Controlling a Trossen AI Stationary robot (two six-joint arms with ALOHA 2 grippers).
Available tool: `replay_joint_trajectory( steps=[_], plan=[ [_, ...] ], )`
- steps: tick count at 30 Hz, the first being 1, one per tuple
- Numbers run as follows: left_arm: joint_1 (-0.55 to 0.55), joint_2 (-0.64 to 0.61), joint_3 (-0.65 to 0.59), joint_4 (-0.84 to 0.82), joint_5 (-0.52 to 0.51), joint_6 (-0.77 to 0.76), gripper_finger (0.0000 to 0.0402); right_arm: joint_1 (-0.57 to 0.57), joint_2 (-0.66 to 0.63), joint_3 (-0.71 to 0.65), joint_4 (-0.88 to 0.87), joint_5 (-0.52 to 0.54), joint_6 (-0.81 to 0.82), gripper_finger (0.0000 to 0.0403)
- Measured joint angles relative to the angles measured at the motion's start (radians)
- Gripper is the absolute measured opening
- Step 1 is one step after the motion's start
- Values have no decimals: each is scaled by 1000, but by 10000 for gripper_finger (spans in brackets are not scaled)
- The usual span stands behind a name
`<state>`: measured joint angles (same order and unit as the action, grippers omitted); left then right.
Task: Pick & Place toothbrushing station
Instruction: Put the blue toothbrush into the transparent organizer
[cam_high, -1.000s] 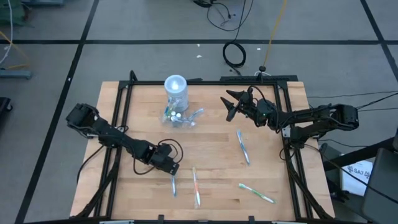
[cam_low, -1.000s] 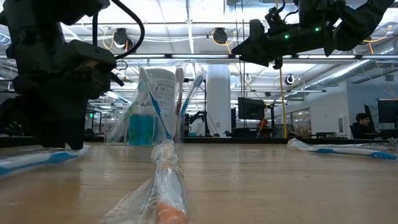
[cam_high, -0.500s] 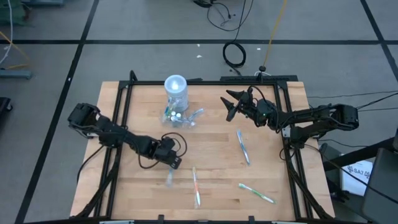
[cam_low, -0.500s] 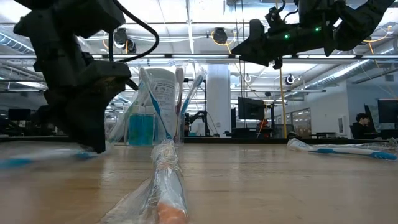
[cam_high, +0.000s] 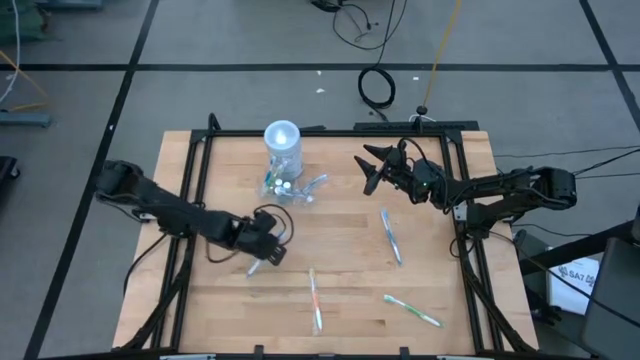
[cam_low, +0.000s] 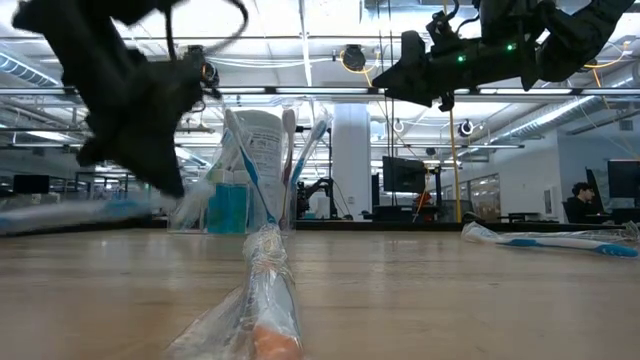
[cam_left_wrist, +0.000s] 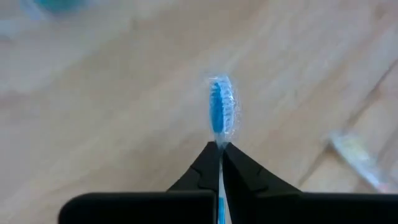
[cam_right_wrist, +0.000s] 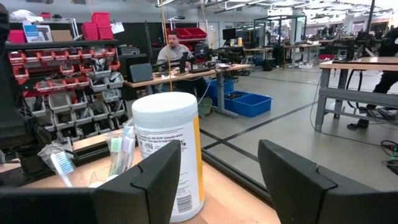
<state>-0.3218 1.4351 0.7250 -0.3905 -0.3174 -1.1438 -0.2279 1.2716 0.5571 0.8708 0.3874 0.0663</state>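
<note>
Clear plastic marks the toothbrushing station (cam_high: 282, 160), a low container of toothbrushes beside a tall upright cylinder with a pale round top, standing near the far edge of the bench (cam_high: 340, 300), left of centre. Left gripper (cam_high: 262, 250): over the near-left part of the bench, fingers (cam_left_wrist: 208, 171) pinched closed on a wrapped blue toothbrush (cam_left_wrist: 217, 109), whose head projects straight out beyond the tips. From these fingers the station lies farther back on the bench and only slightly to the right; the toothbrush is carried clear of the wood and its long axis runs across the line of the forearm. Right gripper (cam_high: 372, 168): raised over the far right of the bench, fingers (cam_right_wrist: 149, 180) spread apart and empty, facing the cylinder (cam_right_wrist: 166, 149) directly across open wood. In the high view the two grippers lie about equally far from the station. Only the left carries a brush, so its probable next move is a reach back toward the container. Other wrapped toothbrushes (cam_high: 390, 236) lie loose on the bench, apart from both grippers.
</note>
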Motion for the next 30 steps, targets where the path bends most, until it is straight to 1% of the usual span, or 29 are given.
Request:
replay_joint_trajectory(
  steps=[3, 5, 7, 10, 12, 14, 17, 19, 21, 23, 27, 30],
  plan=[
    [-16, -90, 0, -32, -107, 33, 9, 0, 0, 0, 0, 0, 0, 208],
    [-26, -153, 0, -24, -203, 74, 7, 0, 0, 0, 0, 0, 0, 208],
    [-36, -218, 0, -24, -327, 141, 4, 0, 0, 0, 0, 0, 0, 208],
    [-48, -306, 1, -6, -597, 274, 8, 0, 0, 0, 0, 0, 0, 208],
    [-46, -352, 1, 14, -754, 345, 8, 0, 0, 0, 0, 0, 0, 208],
    [-35, -393, 1, 42, -862, 423, 3, 1, 0, 0, 0, 0, 0, 208],
    [2, -434, 1, 89, -961, 527, 5, 1, 0, 0, 0, 0, 0, 208],
    [38, -447, 1, 121, -989, 584, 7, 1, 0, 0, 0, 0, 0, 208],
    [85, -449, 1, 157, -988, 618, 3, 1, 0, 0, 0, 0, 0, 208],
    [134, -444, -3, 186, -944, 636, 3, 1, 0, 0, 0, 0, 0, 208],
    [231, -402, -46, 278, -791, 705, 3, 1, 0, 0, 0, 0, 0, 208],
    [272, -370, -115, 444, -763, 770, 3, 1, 0, 0, 0, 0, 0, 208]
  ],
)
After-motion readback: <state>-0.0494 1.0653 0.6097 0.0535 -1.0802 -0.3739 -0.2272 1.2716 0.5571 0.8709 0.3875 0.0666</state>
